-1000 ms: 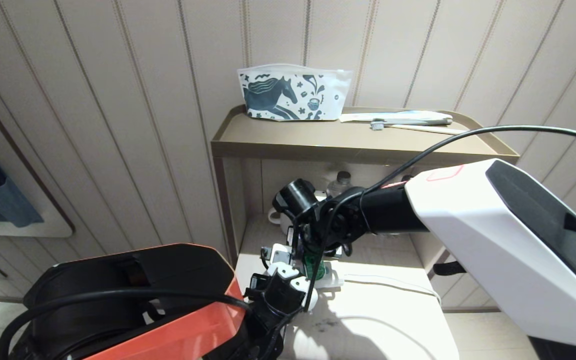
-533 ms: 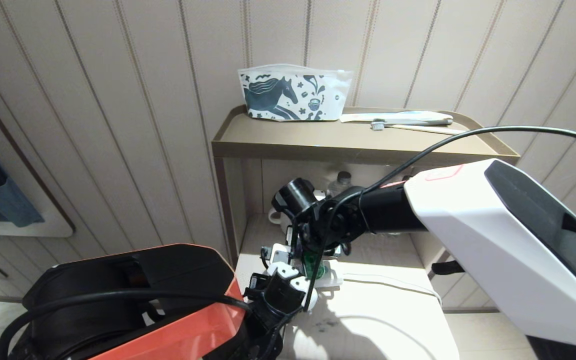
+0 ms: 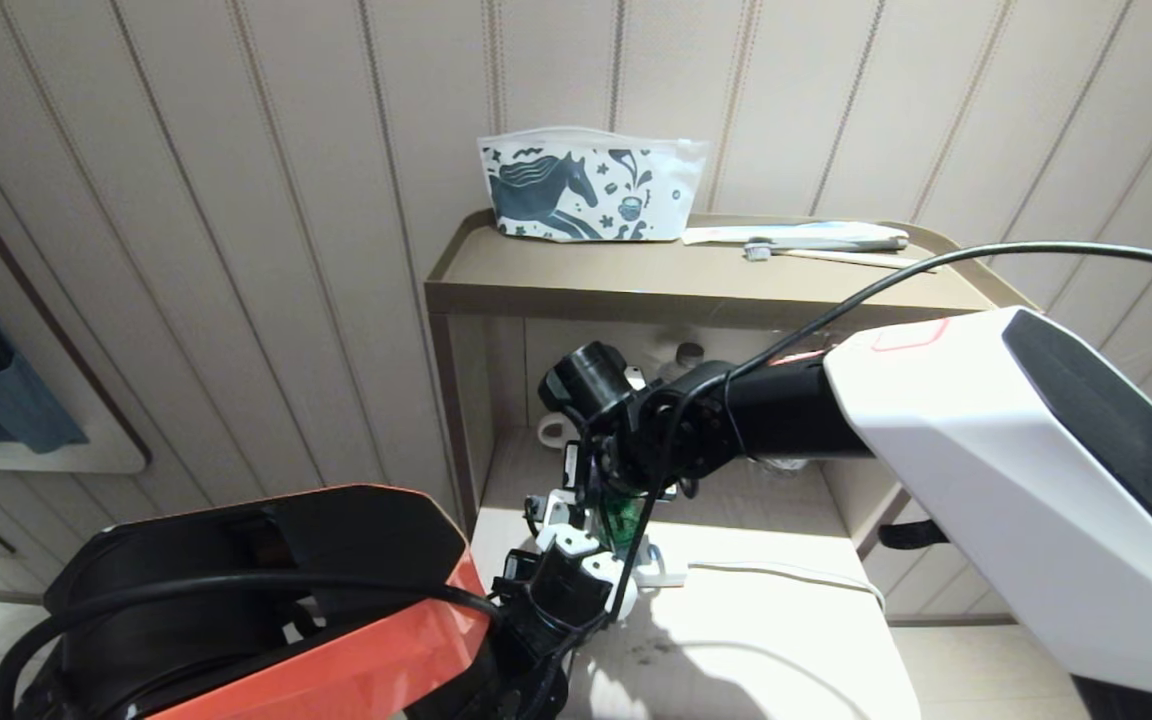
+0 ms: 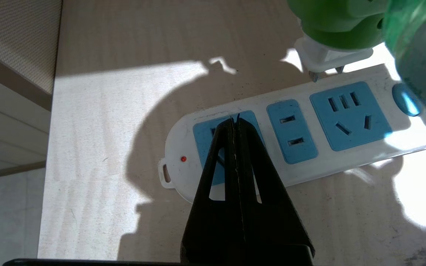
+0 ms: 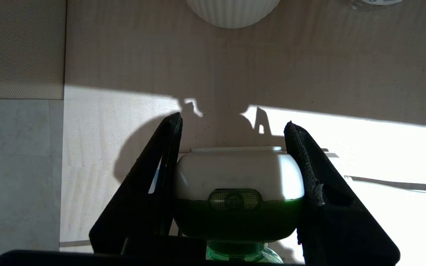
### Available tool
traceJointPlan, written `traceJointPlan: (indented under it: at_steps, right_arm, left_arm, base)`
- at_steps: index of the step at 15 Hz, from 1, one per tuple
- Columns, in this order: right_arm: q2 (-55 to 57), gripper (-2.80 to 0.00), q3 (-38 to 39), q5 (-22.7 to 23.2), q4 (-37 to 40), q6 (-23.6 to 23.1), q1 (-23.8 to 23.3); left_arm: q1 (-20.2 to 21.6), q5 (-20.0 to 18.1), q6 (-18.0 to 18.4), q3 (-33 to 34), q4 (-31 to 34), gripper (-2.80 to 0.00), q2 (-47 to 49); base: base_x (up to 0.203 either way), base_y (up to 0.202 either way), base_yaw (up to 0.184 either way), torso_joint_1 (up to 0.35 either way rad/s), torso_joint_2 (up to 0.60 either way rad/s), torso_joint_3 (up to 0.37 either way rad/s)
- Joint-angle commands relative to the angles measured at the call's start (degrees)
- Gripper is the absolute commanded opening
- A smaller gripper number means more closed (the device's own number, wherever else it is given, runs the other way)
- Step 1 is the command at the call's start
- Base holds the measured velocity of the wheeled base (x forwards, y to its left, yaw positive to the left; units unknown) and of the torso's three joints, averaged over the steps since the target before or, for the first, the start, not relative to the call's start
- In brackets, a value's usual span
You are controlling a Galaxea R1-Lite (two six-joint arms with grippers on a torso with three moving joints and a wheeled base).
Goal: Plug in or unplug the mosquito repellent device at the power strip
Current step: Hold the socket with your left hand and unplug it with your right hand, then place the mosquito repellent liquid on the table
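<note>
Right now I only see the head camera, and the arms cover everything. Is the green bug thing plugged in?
Observer: No. The left wrist view shows the mosquito repellent device with its prongs bare at the power strip's edge, in no socket.
Operator: Is the right tool holding it?
Observer: Yes. The right tool clamps the device's white head from both sides.
Operator: And the left tool?
Observer: The left tool is shut, its tip at the end socket panel, beside the little red light.
</note>
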Motion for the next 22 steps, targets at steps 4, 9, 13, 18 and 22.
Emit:
traceJointPlan:
  at_steps: [4,9,13,18,22]
  right_arm:
    - [-2.69,-2.80,1.07,-0.28,0.38,0.13,-0.07]
    - [-6.64,-2.80,4.75,-0.29,0.30,0.17,-0.65]
    - [-8.26,-2.80,6.03,-0.29,0.30,0.12,-1.31]
    - [-9.88,-2.80,7.49,-0.20,0.33,0.12,-1.44]
    - [-10.37,-2.80,9.89,-0.20,0.21,0.12,-0.87]
  left_arm:
    - [-1.59,0.77,0.28,0.07,0.83,-2.80,-5.76]
    - [1.89,0.80,1.77,4.55,3.76,-2.80,-14.88]
    - [7.02,0.75,2.94,10.91,2.77,-2.80,-15.31]
    - [10.56,0.71,4.76,17.20,-4.26,-2.80,-14.03]
    - [11.38,0.80,4.81,13.46,-4.42,-2.80,-13.29]
  base:
    - [0.000,0.000,0.000,0.000,0.00,0.000]
    - [0.000,0.000,0.000,0.000,0.00,0.000]
    - [0.000,0.000,0.000,0.000,0.00,0.000]
    - [0.000,0.000,0.000,0.000,0.00,0.000]
    - [0.000,0.000,0.000,0.000,0.00,0.000]
